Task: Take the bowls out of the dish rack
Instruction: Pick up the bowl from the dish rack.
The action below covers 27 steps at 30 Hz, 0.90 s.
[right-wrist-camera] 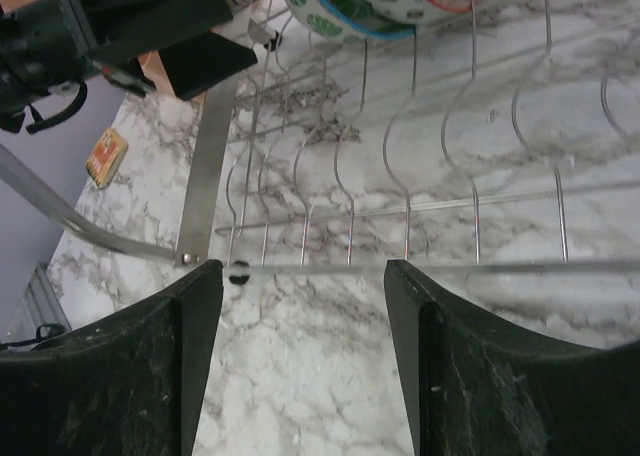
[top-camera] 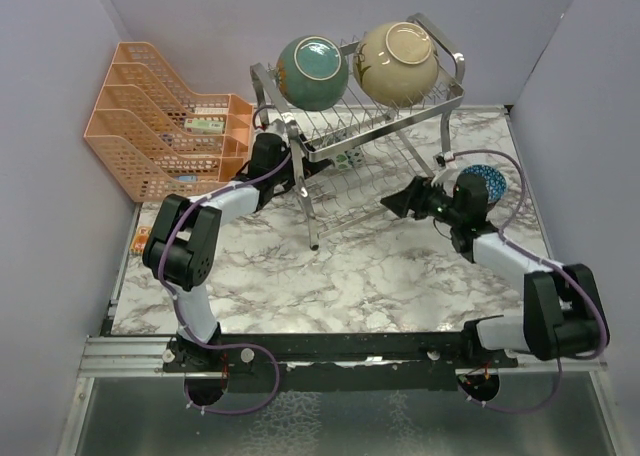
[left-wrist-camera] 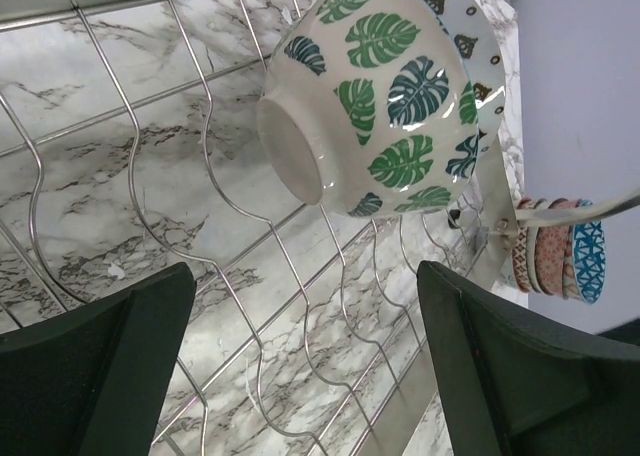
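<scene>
Both claws are gaping open, holding nothing. L claw (left-wrist-camera: 305,276) is sitting at the 9 o'clock side of the dish rack (top-camera: 440,96), pointing thru the wires at a leaf-print bowl (left-wrist-camera: 385,106) in the lower tier. R claw (right-wrist-camera: 300,271) is hovering at 3 o'clock. Teal bowl (top-camera: 312,71) & cream bowl (top-camera: 397,61) are perching on edge up top, at 11 and 1.

Risk, imo: a finger catching the wires, jolting the frame and sending those two rolling onto the counter (top-camera: 330,276). The glazed leaf bowl could slip too.

I'm seeing a teal bowl (top-camera: 312,71), cream bowl (top-camera: 397,61) w/ dark motifs, white bowl (left-wrist-camera: 385,96) w/ green & blue leaves, silver rack (top-camera: 350,116), orange organizer (top-camera: 140,126), grey-veined white marble table (top-camera: 330,276).
</scene>
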### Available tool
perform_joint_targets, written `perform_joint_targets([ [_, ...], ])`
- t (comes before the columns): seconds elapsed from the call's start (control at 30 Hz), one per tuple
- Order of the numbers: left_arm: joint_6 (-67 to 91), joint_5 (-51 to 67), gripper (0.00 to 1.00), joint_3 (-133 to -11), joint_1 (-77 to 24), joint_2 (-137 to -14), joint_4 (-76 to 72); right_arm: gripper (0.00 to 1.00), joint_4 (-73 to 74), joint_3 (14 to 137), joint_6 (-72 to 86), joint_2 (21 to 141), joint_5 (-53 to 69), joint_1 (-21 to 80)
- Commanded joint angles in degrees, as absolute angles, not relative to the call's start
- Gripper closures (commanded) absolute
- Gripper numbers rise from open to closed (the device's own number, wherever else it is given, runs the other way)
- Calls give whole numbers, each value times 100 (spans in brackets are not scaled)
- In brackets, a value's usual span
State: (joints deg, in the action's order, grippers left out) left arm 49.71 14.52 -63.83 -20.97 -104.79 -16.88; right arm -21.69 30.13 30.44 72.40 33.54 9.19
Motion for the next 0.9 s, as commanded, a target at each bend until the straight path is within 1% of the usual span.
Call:
perform_joint_targets([
  [0.0,4989,1596,6,-6113,-2046,-10226,-1863,34,-3519,3538,2793,8070,3303,1117],
  [0.13,4914,1576,15,-5991,-2048,-10152,-1878,34,-4332,3765,2486,8610,2979,1264],
  [0.27,4873,1598,23,-5930,-2056,-10094,-1893,34,-4805,4101,2390,9189,2781,1383],
  [0.67,4594,1526,37,-5626,-2056,-9757,-1834,35,-5523,5302,2403,10719,2517,1677],
  [0.87,4525,1491,39,-5452,-2049,-9754,-1861,40,-5418,5754,2473,11122,2591,1713],
])
